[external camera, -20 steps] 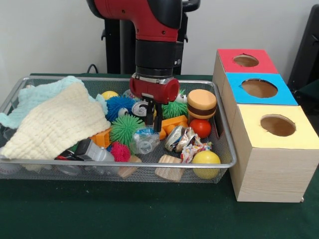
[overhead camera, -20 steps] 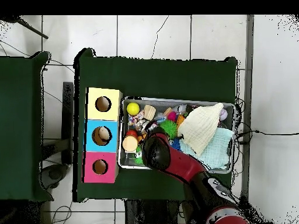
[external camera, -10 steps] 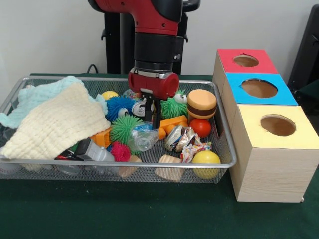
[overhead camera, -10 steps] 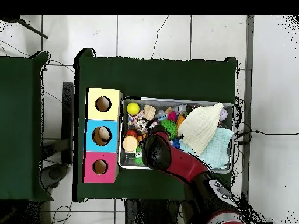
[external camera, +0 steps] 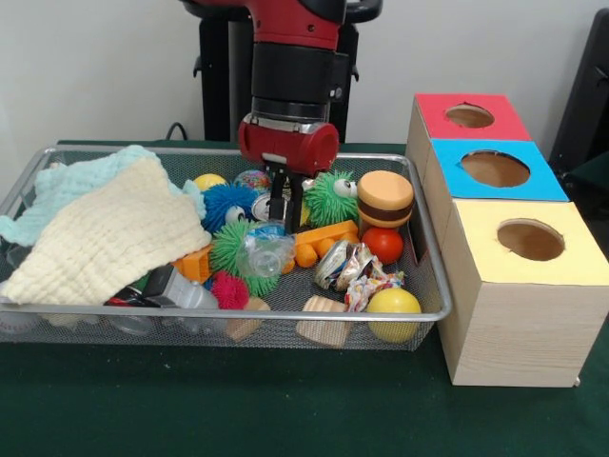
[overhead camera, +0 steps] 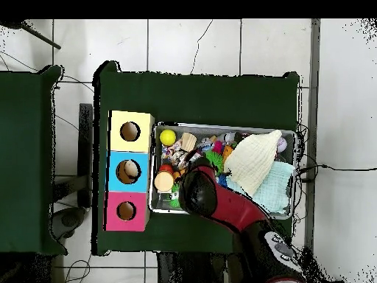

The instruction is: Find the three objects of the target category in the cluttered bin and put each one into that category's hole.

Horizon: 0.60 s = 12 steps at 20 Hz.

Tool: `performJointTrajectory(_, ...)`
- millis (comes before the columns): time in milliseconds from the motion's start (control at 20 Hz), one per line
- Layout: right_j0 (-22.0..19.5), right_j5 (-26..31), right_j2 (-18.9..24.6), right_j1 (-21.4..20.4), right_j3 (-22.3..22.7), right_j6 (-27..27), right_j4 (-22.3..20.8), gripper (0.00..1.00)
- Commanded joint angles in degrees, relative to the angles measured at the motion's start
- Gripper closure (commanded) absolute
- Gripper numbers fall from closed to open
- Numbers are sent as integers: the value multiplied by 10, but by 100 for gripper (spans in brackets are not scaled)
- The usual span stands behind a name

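Hanging from my pincer (external camera: 284, 221) is a crumpled clear plastic bottle (external camera: 266, 253), lifted a little above the clutter in the wire bin (external camera: 430, 286); my two black fingers (external camera: 276, 200) stand close together with the bottle's top right at their tips, so they look clamped on it. Just behind the bottle sits a green spiky ball (external camera: 231, 249), with a blue spiky ball (external camera: 226, 203) behind that and a small pink one (external camera: 228, 290) toward the front rim. To the side lie an orange block (external camera: 324, 240), a red ball (external camera: 383, 245), a toy burger (external camera: 384, 197) and a yellow ball (external camera: 393, 309). A cream cloth (external camera: 105, 236) over a pale blue one fills the bin's other end. Beside the bin stand the red box (external camera: 468, 116), blue box (external camera: 493, 169) and yellow box (external camera: 529, 240), each with a round hole. From overhead the bottle shows beside my arm (overhead camera: 221, 206)
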Motion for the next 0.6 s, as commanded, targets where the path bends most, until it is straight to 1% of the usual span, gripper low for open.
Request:
performJointTrajectory(50,33,93,-23,-41,6,85,33,100)
performJointTrajectory(300,61,125,-44,-70,16,85,31,100)
performJointTrajectory(400,79,141,-58,-81,17,85,30,100)
performJointTrajectory(600,105,171,-68,-108,27,86,23,100)
